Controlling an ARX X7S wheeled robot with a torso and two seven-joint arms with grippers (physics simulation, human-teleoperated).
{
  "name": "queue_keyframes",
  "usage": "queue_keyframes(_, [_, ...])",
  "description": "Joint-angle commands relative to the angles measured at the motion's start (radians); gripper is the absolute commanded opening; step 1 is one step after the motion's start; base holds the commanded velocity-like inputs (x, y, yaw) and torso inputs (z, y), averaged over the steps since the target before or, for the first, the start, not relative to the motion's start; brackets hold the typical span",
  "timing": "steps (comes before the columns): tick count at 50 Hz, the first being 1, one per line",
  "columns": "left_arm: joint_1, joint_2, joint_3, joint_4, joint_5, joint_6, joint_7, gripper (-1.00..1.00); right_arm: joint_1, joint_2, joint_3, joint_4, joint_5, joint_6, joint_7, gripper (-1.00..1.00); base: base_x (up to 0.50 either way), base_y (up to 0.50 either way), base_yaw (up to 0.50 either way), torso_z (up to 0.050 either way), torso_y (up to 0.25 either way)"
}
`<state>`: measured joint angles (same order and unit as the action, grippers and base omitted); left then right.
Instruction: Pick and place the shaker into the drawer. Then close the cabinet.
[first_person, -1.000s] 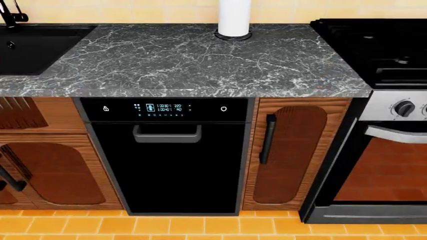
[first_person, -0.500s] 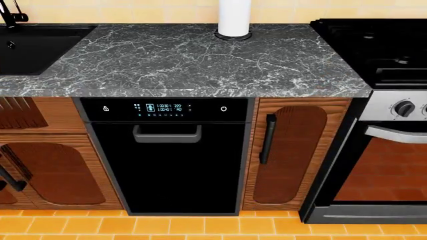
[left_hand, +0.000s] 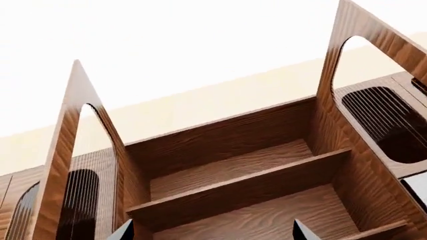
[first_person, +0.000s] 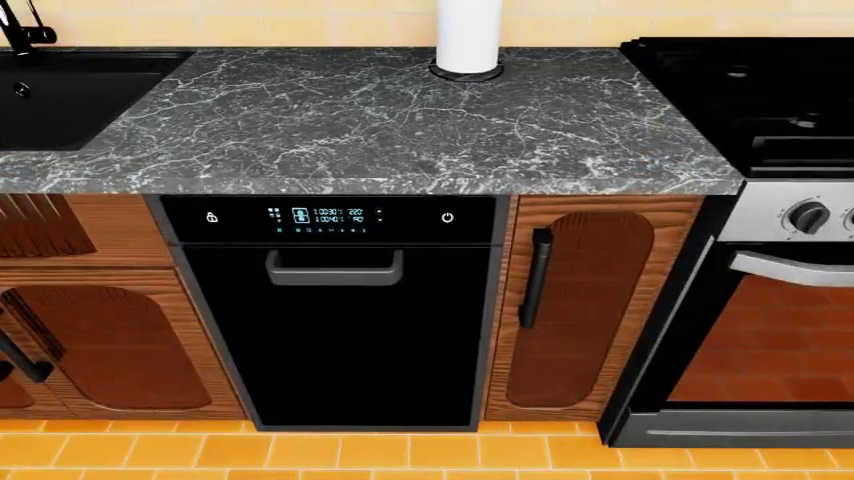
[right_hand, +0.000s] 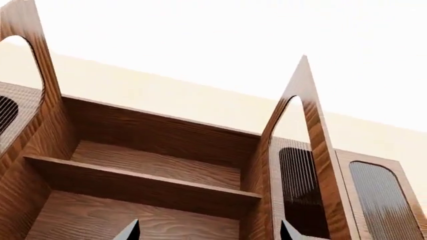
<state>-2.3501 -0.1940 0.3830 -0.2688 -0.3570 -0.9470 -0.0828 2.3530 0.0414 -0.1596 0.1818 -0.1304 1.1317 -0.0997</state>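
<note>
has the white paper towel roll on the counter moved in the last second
No. The white roll sits at the same spot on the marble counter, directly above the dishwasher.

Veined grey marble countertop (first_person: 400, 120), glossy black dishwasher (first_person: 347, 330), grained reddish-brown wood cabinet (left_hand: 253, 185).

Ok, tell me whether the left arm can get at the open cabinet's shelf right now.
Probably yes: the left gripper points at the shelf, the cabinet doors stand wide open, and nothing shows in between.
</note>
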Motion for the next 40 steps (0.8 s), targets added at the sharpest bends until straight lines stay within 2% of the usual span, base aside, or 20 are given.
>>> queue_keyframes(1, [-0.006, 0.181, -0.215, -0.267, 0.434, 0.117, 0.238, 1.00, 0.003, -0.041, 0.047, 0.181, -0.147, -0.154, -0.064, 1.00, 0.00, 0.00, 0.00, 0.000, 0.000])
queue_keyframes(3, [-0.006, 0.193, -0.257, -0.282, 0.458, 0.123, 0.247, 1.00, 0.003, -0.041, 0.060, 0.196, -0.150, -0.167, -0.065, 1.00, 0.00, 0.00, 0.00, 0.000, 0.000])
queue_keyframes(13, [-0.006, 0.193, -0.326, -0.276, 0.426, 0.104, 0.256, 1.00, 0.003, -0.034, 0.142, 0.256, -0.124, -0.189, -0.087, 1.00, 0.00, 0.00, 0.00, 0.000, 0.000])
queue_keyframes(20, [-0.006, 0.191, -0.367, -0.307, 0.376, 0.093, 0.290, 1.00, 0.003, 0.012, 0.154, 0.277, 0.027, -0.152, -0.035, 1.00, 0.00, 0.00, 0.00, 0.000, 0.000])
queue_keyframes(34, [-0.006, 0.173, -0.384, -0.348, 0.368, 0.059, 0.315, 1.00, 0.003, -0.004, 0.151, 0.315, 0.003, -0.107, -0.113, 1.00, 0.00, 0.00, 0.00, 0.000, 0.000])
queue_keyframes(40, [-0.006, 0.177, -0.372, -0.353, 0.409, 0.035, 0.347, 1.00, 0.003, -0.008, 0.150, 0.310, 0.004, -0.085, -0.122, 1.00, 0.00, 0.00, 0.00, 0.000, 0.000])
